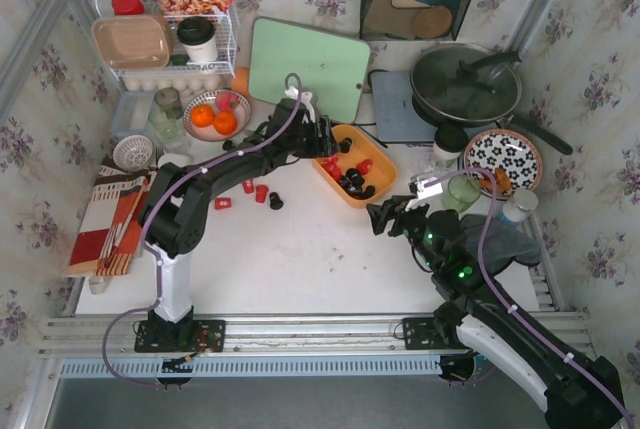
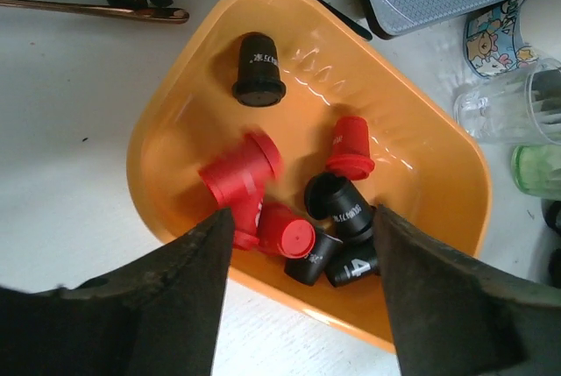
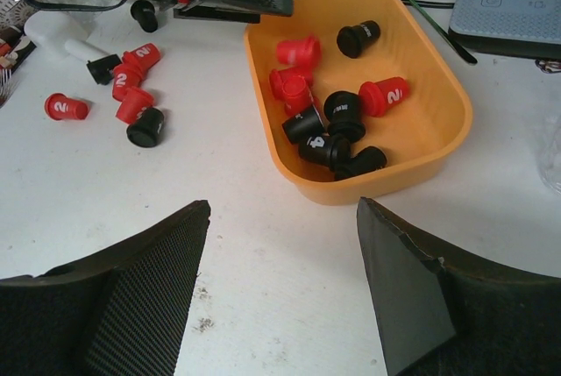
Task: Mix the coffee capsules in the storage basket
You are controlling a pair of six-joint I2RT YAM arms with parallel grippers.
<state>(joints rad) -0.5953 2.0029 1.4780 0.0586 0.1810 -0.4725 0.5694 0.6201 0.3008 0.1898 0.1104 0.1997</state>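
Observation:
The orange storage basket (image 1: 380,154) sits at the table's middle right. It holds several red and black coffee capsules, such as a red one (image 2: 241,174) and a black one (image 2: 259,69). They also show in the right wrist view, red (image 3: 298,50) and black (image 3: 358,39), inside the basket (image 3: 412,174). Several more capsules (image 1: 250,189) lie loose on the table left of the basket, among them a red one (image 3: 67,107) and a black one (image 3: 145,127). My left gripper (image 1: 325,139) hovers open and empty over the basket's far-left end. My right gripper (image 1: 385,217) is open and empty, near of the basket (image 3: 282,218).
A green cutting board (image 1: 308,67) and a lidded pan (image 1: 465,84) stand behind the basket. A plate of oranges (image 1: 215,117) and a white wire rack (image 1: 165,39) are at back left. A patterned plate (image 1: 503,159) and a green glass (image 1: 462,192) are to the right.

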